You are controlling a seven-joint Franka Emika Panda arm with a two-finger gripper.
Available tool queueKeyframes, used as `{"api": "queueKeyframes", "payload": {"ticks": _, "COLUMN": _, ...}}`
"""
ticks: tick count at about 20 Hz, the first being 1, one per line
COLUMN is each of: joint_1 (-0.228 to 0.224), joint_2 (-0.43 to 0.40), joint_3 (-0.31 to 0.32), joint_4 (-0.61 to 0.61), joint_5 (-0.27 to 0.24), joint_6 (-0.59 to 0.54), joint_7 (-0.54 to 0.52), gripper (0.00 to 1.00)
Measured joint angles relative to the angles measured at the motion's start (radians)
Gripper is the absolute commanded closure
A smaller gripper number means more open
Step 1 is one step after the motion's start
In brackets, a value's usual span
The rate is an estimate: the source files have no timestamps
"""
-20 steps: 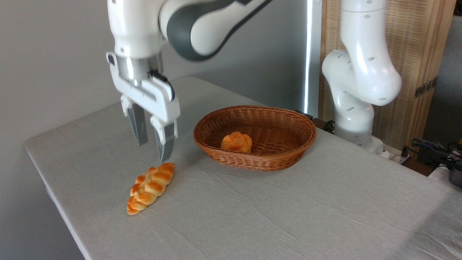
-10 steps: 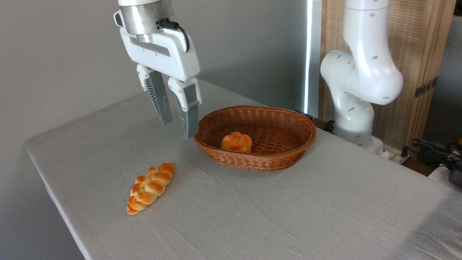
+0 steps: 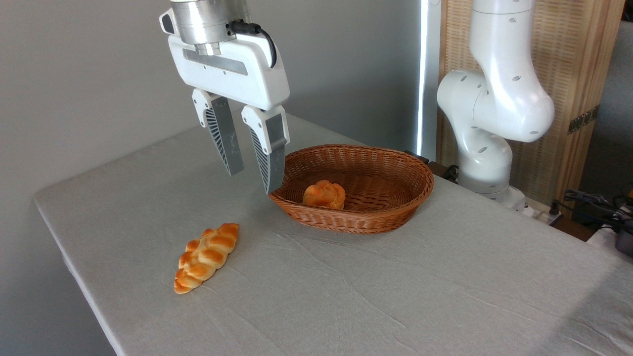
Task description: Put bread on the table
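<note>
Two baked items are in my view, and I take the wicker basket (image 3: 390,170) as my reference for every position. The braided loaf (image 3: 206,257) lies flat on the grey-clothed table (image 3: 395,296), well apart from the basket, toward the front left of it, with its long axis running diagonally and one tapered end pointing toward the front table edge. Nothing touches the loaf. A small round knotted bun (image 3: 324,194) sits inside the basket, on its floor, toward the near left part.

I see the gripper (image 3: 253,170) hanging in the air at the basket's left end, its fingers pointing down and clearly apart, with nothing between them. The right finger (image 3: 269,153) overlaps the basket's left rim in my view; I cannot tell whether it touches the wicker or hangs in front of it. The left finger sits outside the basket, over bare cloth.

The arm's white base joint (image 3: 487,148) stands behind the basket, to its right, against a slatted wooden panel (image 3: 568,74). The cloth shows shallow wrinkles in front of the basket.
</note>
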Motion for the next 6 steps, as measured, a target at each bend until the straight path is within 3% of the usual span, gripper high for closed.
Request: {"api": "queueKeyframes", "payload": {"ticks": 6, "joint_1": 0.001, "joint_2": 0.001, "joint_3": -0.016, "joint_4": 0.0, "joint_5": 0.0, "joint_6": 0.0, "joint_7": -0.002, "gripper": 0.0}}
